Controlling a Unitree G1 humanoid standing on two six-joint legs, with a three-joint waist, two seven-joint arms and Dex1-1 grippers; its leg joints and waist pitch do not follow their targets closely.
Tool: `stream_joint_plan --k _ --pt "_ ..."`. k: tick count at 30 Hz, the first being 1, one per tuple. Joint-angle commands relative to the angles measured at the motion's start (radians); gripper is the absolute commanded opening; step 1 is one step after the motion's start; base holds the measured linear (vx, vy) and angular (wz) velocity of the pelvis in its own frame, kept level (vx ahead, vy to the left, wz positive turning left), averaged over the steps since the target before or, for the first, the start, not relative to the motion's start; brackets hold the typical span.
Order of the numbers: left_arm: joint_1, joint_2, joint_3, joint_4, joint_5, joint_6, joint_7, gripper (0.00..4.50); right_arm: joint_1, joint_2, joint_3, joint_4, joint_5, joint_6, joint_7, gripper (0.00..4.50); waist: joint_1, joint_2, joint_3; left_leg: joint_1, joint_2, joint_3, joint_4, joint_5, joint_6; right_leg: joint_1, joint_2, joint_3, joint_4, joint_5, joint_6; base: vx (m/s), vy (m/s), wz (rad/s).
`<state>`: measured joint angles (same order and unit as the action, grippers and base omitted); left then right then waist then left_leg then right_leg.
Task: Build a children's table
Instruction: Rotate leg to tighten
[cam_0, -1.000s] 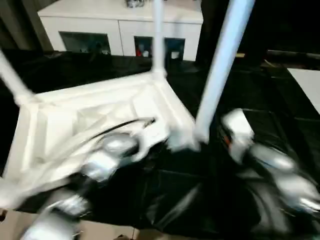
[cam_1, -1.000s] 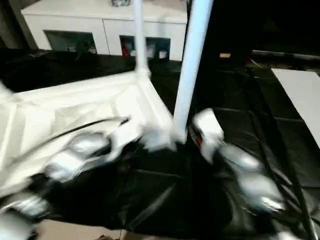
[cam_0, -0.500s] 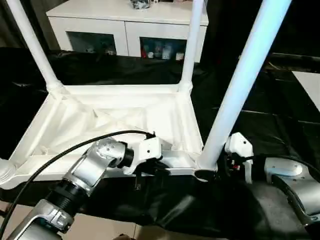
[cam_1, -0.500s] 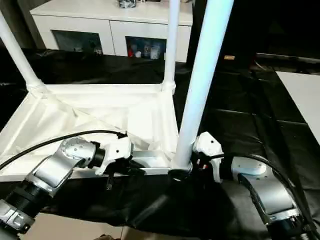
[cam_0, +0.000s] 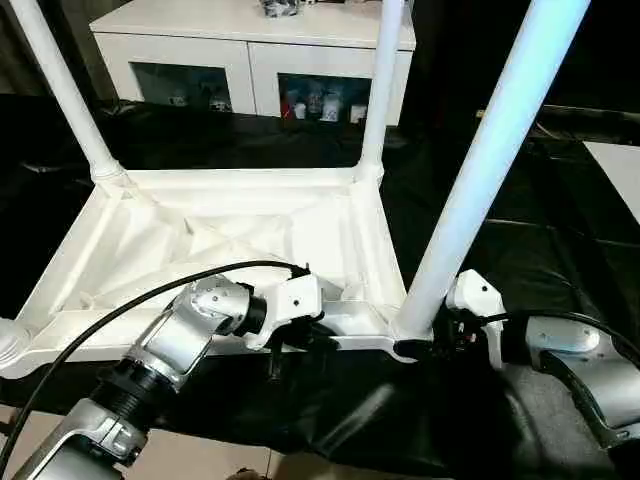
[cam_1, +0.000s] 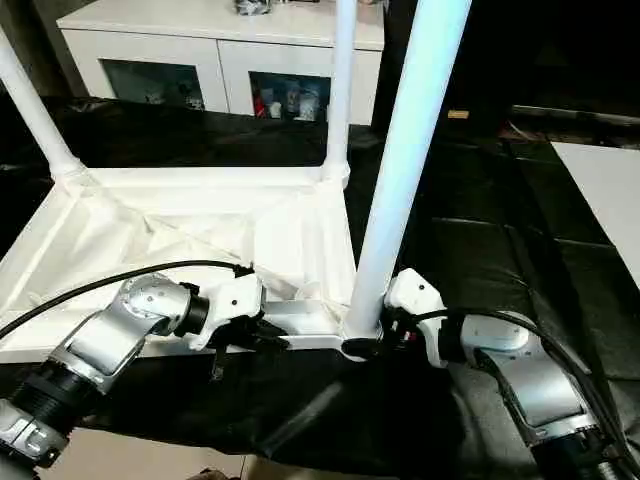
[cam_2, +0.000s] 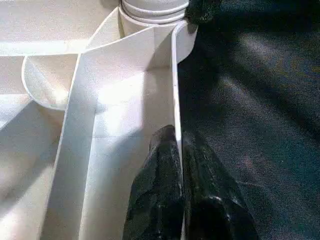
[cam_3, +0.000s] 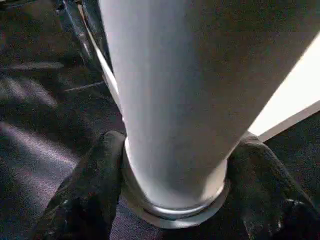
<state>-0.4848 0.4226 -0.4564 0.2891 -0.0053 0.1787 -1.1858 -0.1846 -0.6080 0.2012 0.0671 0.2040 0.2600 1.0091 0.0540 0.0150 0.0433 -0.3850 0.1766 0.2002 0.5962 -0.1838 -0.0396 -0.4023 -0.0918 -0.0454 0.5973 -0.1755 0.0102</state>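
Left hand (cam_2: 179, 165) pinches the tabletop (cam_0: 200, 235) rim; right hand (cam_3: 175, 175) clasps the leg (cam_3: 170, 90) base.

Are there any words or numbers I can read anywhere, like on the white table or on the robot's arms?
No readable text: none on the tabletop, its legs, the left gripper or the right gripper.
The small colourful things behind the cabinet's glass doors may carry labels, but they are too small and blurred to read.
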Motion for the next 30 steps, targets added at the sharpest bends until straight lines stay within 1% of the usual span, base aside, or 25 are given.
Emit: stream_joint_plan --k 1,4,5,7,8,9,10,11,12,13,15,16,17,18,19,20,21,22,23,24,25,27,28,29,30 --pt "-0.021 -0.007 0.012 -0.025 -0.011 -0.025 -0.013 0.0 -0.001 0.015 -0.001 0.015 0.01 0.012 0.0 2.7 -0.002 -0.014 -0.057 0.02 0.053 -0.024 -0.073 -0.24 0.053 0.039 -0.051 0.036 -0.073 -0.266 -0.219 0.0 0.0 0.0" --pt "-0.017 -0.012 0.016 -0.021 -0.013 -0.012 0.0 0.0 0.004 0.053 -0.032 0.033 0.036 0.022 -0.038 2.7 -0.003 -0.013 -0.057 0.02 0.053 -0.025 -0.073 -0.244 0.051 0.039 -0.051 0.035 -0.074 -0.277 -0.217 0.0 0.0 0.0" --pt "-0.017 -0.012 0.016 -0.021 -0.013 -0.012 0.0 0.0 0.004 0.053 -0.032 0.033 0.036 0.022 -0.038 2.7 -0.004 -0.015 -0.056 0.02 0.053 -0.024 -0.073 -0.243 0.051 0.038 -0.051 0.036 -0.074 -0.277 -0.217 0.0 0.0 0.0" --pt "-0.023 -0.049 0.031 0.015 0.003 0.025 0.079 0.0 -0.017 0.15 -0.093 0.099 0.033 0.044 -0.203 2.7 -0.01 -0.013 -0.056 0.017 0.05 -0.024 -0.074 -0.244 0.039 0.035 -0.05 0.035 -0.074 -0.288 -0.217 0.0 0.0 0.0" --pt "-0.035 -0.083 0.047 0.055 0.012 0.026 0.142 0.0 -0.029 0.198 -0.118 0.13 0.026 0.052 -0.293 2.7 -0.012 -0.014 -0.056 0.018 0.049 -0.025 -0.074 -0.248 0.031 0.035 -0.05 0.033 -0.075 -0.298 -0.215 0.0 0.0 0.0" --pt "-0.043 -0.107 0.058 0.083 0.018 0.026 0.186 0.0 -0.036 0.231 -0.134 0.15 0.02 0.058 -0.353 2.69 -0.02 -0.015 -0.056 0.019 0.046 -0.026 -0.075 -0.263 0.017 0.031 -0.048 0.032 -0.079 -0.325 -0.209 0.0 0.0 0.0" --pt "-0.052 -0.13 0.068 0.109 0.02 0.036 0.225 0.0 -0.043 0.26 -0.145 0.168 0.008 0.054 -0.414 2.69 -0.024 -0.015 -0.056 0.021 0.047 -0.028 -0.075 -0.28 0.003 0.032 -0.049 0.032 -0.08 -0.353 -0.198 0.0 0.0 0.0" --pt "-0.072 -0.165 0.081 0.157 0.033 0.03 0.295 0.0 -0.056 0.307 -0.17 0.196 -0.011 0.06 -0.524 2.68 -0.028 -0.017 -0.053 0.021 0.045 -0.027 -0.075 -0.294 -0.002 0.026 -0.048 0.033 -0.083 -0.38 -0.189 0.0 0.0 0.0" --pt "-0.1 -0.208 0.094 0.22 0.05 0.02 0.384 0.0 -0.075 0.368 -0.203 0.231 -0.033 0.069 -0.666 2.68 -0.03 -0.017 -0.054 0.022 0.044 -0.029 -0.076 -0.303 -0.009 0.026 -0.047 0.033 -0.084 -0.394 -0.183 0.0 0.0 0.0" --pt "-0.116 -0.229 0.095 0.251 0.059 0.009 0.421 0.0 -0.083 0.398 -0.215 0.245 -0.041 0.067 -0.726 2.68 -0.031 -0.017 -0.055 0.026 0.042 -0.029 -0.075 -0.319 -0.02 0.022 -0.049 0.032 -0.089 -0.428 -0.169 0.0 0.0 0.0" --pt "-0.131 -0.244 0.094 0.274 0.068 -0.01 0.447 0.0 -0.09 0.42 -0.223 0.25 -0.043 0.065 -0.761 2.68 -0.029 -0.021 -0.055 0.024 0.042 -0.031 -0.077 -0.32 -0.016 0.027 -0.051 0.032 -0.094 -0.442 -0.149 0.0 0.0 0.0" --pt "-0.157 -0.271 0.085 0.313 0.081 -0.045 0.474 0.0 -0.105 0.467 -0.244 0.256 -0.044 0.058 -0.829 2.67 -0.028 -0.017 -0.052 0.023 0.042 -0.03 -0.078 -0.32 -0.007 0.023 -0.05 0.034 -0.097 -0.44 -0.141 0.0 0.0 0.0" --pt "-0.157 -0.271 0.085 0.313 0.081 -0.045 0.474 0.0 -0.105 0.467 -0.244 0.256 -0.044 0.058 -0.829 2.67 -0.029 -0.017 -0.053 0.025 0.041 -0.029 -0.078 -0.325 -0.007 0.02 -0.049 0.034 -0.1 -0.446 -0.135 0.0 0.0 0.0" --pt "-0.169 -0.282 0.074 0.328 0.091 -0.076 0.465 0.0 -0.114 0.493 -0.255 0.255 -0.058 0.051 -0.866 2.67 -0.027 -0.017 -0.057 0.023 0.041 -0.031 -0.078 -0.312 -0.008 0.025 -0.051 0.034 -0.096 -0.43 -0.134 0.0 0.0 0.0" --pt "-0.169 -0.284 0.07 0.327 0.09 -0.087 0.446 0.0 -0.115 0.494 -0.252 0.252 -0.075 0.041 -0.88 2.67 -0.025 -0.011 -0.057 0.023 0.043 -0.031 -0.08 -0.301 -0.008 0.025 -0.051 0.035 -0.095 -0.403 -0.137 0.0 0.0 0.0" --pt "-0.168 -0.285 0.068 0.325 0.089 -0.094 0.434 0.0 -0.115 0.494 -0.248 0.249 -0.086 0.034 -0.887 2.67 -0.025 -0.014 -0.057 0.02 0.043 -0.03 -0.081 -0.3 -0.005 0.027 -0.049 0.034 -0.092 -0.379 -0.142 0.0 0.0 0.0" --pt "-0.17 -0.288 0.069 0.33 0.093 -0.105 0.429 0.0 -0.116 0.496 -0.249 0.248 -0.089 0.025 -0.897 2.67 -0.025 -0.012 -0.058 0.02 0.043 -0.03 -0.081 -0.298 -0.004 0.028 -0.05 0.035 -0.09 -0.366 -0.145 0.0 0.0 0.0" --pt "-0.17 -0.286 0.068 0.334 0.098 -0.115 0.43 0.0 -0.114 0.5 -0.258 0.241 -0.076 0.019 -0.891 3.23 -0.025 -0.01 -0.058 0.021 0.044 -0.029 -0.081 -0.298 0.0 0.028 -0.049 0.035 -0.09 -0.348 -0.152 0.0 0.0 0.0" --pt "-0.169 -0.279 0.066 0.343 0.105 -0.136 0.423 0.0 -0.105 0.51 -0.28 0.212 -0.034 0.009 -0.861 3.37 -0.025 -0.012 -0.058 0.02 0.043 -0.028 -0.08 -0.296 0.004 0.029 -0.049 0.035 -0.089 -0.34 -0.155 0.0 0.0 0.0" --pt "-0.168 -0.273 0.065 0.347 0.109 -0.153 0.422 0.0 -0.099 0.504 -0.278 0.193 -0.035 -0.004 -0.851 3.43 -0.022 -0.011 -0.058 0.022 0.044 -0.027 -0.08 -0.296 0.011 0.029 -0.051 0.036 -0.089 -0.332 -0.158 0.0 0.0 0.0" --pt "-0.167 -0.272 0.065 0.35 0.109 -0.161 0.421 0.0 -0.095 0.5 -0.274 0.184 -0.037 -0.01 -0.849 3.43 -0.02 -0.013 -0.059 0.022 0.045 -0.027 -0.079 -0.289 0.017 0.03 -0.051 0.037 -0.088 -0.323 -0.159 0.0 0.0 0.0" --pt "-0.165 -0.272 0.068 0.354 0.105 -0.167 0.416 0.0 -0.091 0.493 -0.267 0.17 -0.037 -0.013 -0.843 3.72 -0.019 -0.015 -0.059 0.018 0.044 -0.025 -0.078 -0.268 0.024 0.033 -0.05 0.036 -0.085 -0.31 -0.166 0.0 0.0 0.0" --pt "-0.168 -0.273 0.069 0.364 0.109 -0.181 0.416 0.0 -0.088 0.49 -0.265 0.161 -0.046 -0.019 -0.844 3.79 -0.016 -0.013 -0.059 0.019 0.043 -0.024 -0.077 -0.258 0.029 0.031 -0.051 0.037 -0.086 -0.313 -0.168 0.0 0.0 0.0" --pt "-0.169 -0.274 0.071 0.37 0.11 -0.19 0.415 0.0 -0.086 0.481 -0.258 0.151 -0.064 -0.026 -0.847 3.83 -0.016 -0.017 -0.058 0.019 0.043 -0.023 -0.077 -0.256 0.03 0.031 -0.051 0.037 -0.088 -0.32 -0.165 0.0 0.0 0.0" --pt "-0.172 -0.277 0.074 0.38 0.115 -0.211 0.42 0.0 -0.075 0.447 -0.231 0.125 -0.124 -0.046 -0.853 3.83 -0.014 -0.02 -0.057 0.017 0.044 -0.024 -0.077 -0.251 0.029 0.032 -0.051 0.036 -0.088 -0.337 -0.159 0.0 0.0 0.0"
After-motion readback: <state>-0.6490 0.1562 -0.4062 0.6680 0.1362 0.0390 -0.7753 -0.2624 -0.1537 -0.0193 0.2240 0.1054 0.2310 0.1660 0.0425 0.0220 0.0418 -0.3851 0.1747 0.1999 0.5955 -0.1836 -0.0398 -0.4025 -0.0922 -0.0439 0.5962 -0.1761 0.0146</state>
